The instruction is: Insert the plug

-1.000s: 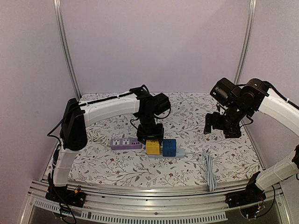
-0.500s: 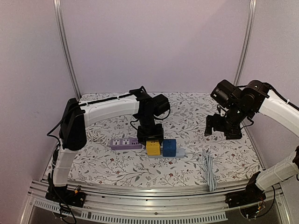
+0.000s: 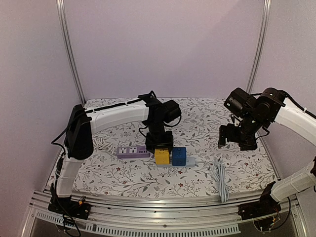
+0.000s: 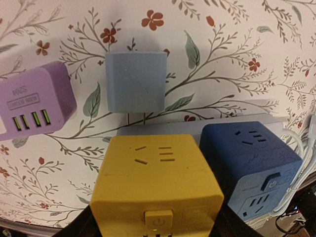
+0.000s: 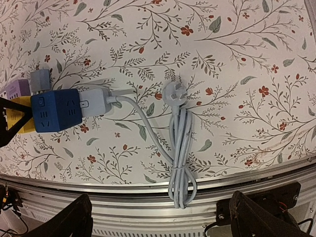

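Left wrist view: yellow cube plug (image 4: 157, 192) low in frame, clamped by the left tool (image 3: 159, 147), its fingers partly closed on the side faces. The plug is over the grey strip (image 4: 168, 129), just beside the blue cube (image 4: 249, 158). Seating depth: cannot tell. Judged rigid, light, smooth plastic; grip flat opposite sides squarely to avoid tilt. Right tool (image 3: 236, 139) spread wide, empty, above the table (image 3: 123, 173).

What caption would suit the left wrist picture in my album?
Left claw gripping a yellow socket cube, a blue socket cube beside it, a grey-blue plug on flowered cloth beyond.
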You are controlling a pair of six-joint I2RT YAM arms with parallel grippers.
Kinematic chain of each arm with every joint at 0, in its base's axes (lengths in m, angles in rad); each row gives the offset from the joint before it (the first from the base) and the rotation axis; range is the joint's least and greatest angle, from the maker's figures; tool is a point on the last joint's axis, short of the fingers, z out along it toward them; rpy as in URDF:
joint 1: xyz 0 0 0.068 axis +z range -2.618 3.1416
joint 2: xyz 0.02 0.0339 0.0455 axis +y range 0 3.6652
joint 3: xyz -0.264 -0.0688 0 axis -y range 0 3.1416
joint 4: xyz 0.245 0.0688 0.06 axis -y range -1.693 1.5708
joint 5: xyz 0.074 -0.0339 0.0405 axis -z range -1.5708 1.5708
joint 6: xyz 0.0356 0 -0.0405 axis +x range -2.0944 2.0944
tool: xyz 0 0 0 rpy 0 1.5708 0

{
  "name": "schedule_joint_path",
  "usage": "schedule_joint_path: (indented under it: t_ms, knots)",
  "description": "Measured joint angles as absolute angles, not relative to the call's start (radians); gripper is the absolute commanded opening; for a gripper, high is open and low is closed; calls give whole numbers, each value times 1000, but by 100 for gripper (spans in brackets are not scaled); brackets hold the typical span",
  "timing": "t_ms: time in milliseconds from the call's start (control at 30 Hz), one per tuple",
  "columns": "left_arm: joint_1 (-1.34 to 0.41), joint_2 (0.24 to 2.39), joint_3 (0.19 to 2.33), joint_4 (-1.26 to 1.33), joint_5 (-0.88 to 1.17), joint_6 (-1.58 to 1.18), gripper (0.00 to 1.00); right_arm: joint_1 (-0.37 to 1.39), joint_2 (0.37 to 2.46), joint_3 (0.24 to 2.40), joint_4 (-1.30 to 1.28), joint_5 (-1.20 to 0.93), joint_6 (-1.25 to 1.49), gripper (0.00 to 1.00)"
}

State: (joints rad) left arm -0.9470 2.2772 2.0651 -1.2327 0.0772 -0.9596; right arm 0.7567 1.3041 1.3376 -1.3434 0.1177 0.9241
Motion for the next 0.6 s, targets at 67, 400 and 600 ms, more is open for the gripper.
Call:
schedule_joint_path:
  t_ms: [67, 400, 600]
  knots:
    - [-950, 2280, 2069, -1236, 71, -957, 0, 757, 1304, 1334, -1344, 117, 925, 95]
    - [-981, 2315, 2130, -1280, 2, -963, 0, 757, 1304, 1334, -1344, 117, 928, 95]
    - [-995, 2294, 2090, -1256, -37, -981, 0, 757, 1304, 1326, -1344, 117, 937, 95]
